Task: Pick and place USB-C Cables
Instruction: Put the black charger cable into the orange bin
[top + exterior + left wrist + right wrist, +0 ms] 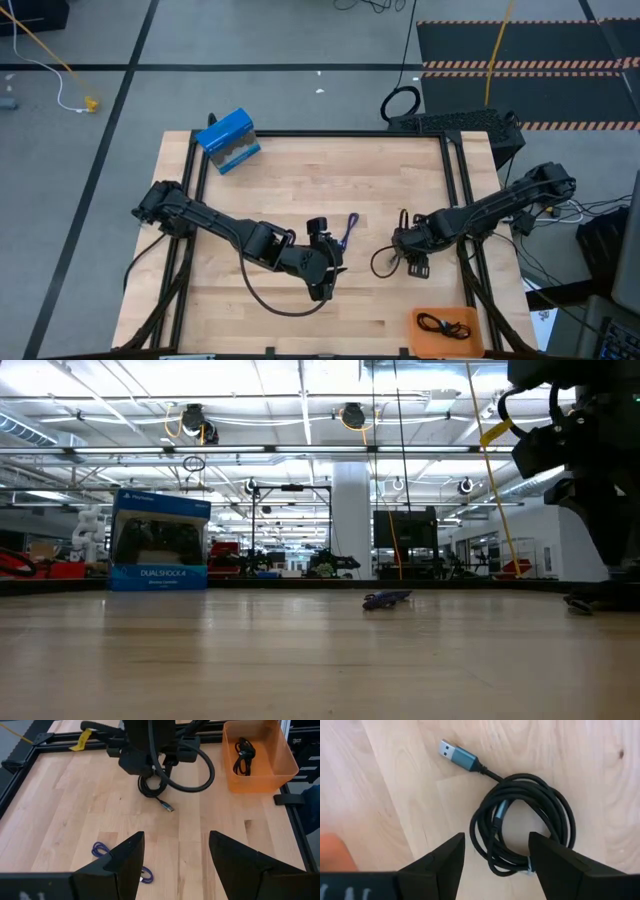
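Observation:
One black USB-C cable coil (522,822) lies flat on the table, its plug (457,755) pointing away from it. My right gripper (497,840) is open just above the coil, a finger on either side of its near rim. That coil (152,787) also shows under the right arm in the left wrist view. The purple-blue cable (350,230) lies mid-table, bunched in a small, narrow loop. My left gripper (328,268) hangs open near it, the purple-blue cable (100,850) beside one finger. Another black cable (445,324) lies inside the orange bin (478,335).
The orange bin (257,775) stands at the table's near right corner. A blue controller box (228,140) sits at the far left. Thick black arm cords (265,298) loop on the table by the left arm and the right arm (202,770). A black hoop (400,103) lies on the floor beyond.

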`<action>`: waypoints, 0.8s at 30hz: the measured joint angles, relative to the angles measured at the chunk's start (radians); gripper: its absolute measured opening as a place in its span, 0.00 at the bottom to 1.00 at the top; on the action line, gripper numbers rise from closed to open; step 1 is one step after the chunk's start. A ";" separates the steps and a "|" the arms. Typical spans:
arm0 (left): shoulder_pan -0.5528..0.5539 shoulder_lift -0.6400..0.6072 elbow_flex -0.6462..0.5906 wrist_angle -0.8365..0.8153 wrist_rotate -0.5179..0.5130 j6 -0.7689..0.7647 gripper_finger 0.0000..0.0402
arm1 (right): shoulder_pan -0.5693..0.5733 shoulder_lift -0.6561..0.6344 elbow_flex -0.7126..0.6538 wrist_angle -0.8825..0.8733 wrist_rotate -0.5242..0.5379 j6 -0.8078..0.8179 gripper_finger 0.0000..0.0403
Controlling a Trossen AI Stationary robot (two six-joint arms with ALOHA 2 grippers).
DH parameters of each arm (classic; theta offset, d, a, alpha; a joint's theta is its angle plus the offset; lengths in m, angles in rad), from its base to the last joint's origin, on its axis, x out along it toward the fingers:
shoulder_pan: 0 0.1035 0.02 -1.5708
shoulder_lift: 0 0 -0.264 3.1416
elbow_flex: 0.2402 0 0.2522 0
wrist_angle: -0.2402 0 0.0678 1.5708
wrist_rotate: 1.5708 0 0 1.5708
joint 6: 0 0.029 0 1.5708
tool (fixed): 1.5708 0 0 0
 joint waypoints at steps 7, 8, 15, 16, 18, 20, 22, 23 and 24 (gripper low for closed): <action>0.000 0.000 0.000 0.000 0.000 0.008 0.56 | 0.022 -0.003 -0.020 0.033 -0.025 0.018 0.53; 0.000 0.000 0.000 0.000 0.000 0.008 0.56 | 0.030 -0.002 -0.030 0.050 -0.025 0.018 0.53; 0.000 0.000 0.000 0.000 0.000 0.008 0.56 | 0.061 -0.002 -0.065 0.081 0.025 0.026 0.56; 0.000 0.000 0.000 0.000 0.000 0.008 0.56 | 0.065 -0.002 -0.068 0.084 0.033 0.020 0.56; 0.000 0.000 0.000 0.000 0.000 0.008 0.56 | 0.065 -0.002 -0.084 0.093 0.035 0.007 0.57; 0.000 0.000 0.000 0.000 0.000 0.008 0.56 | 0.066 -0.002 -0.107 0.111 0.034 -0.001 0.57; 0.000 0.000 0.000 0.000 0.000 0.008 0.56 | 0.066 -0.002 -0.133 0.133 0.033 -0.008 0.56; 0.000 0.000 0.000 0.000 0.000 0.006 0.56 | 0.066 -0.002 -0.145 0.143 0.032 -0.008 0.55; 0.000 0.000 0.000 0.000 0.000 0.006 0.56 | 0.066 -0.002 -0.155 0.151 0.031 -0.008 0.54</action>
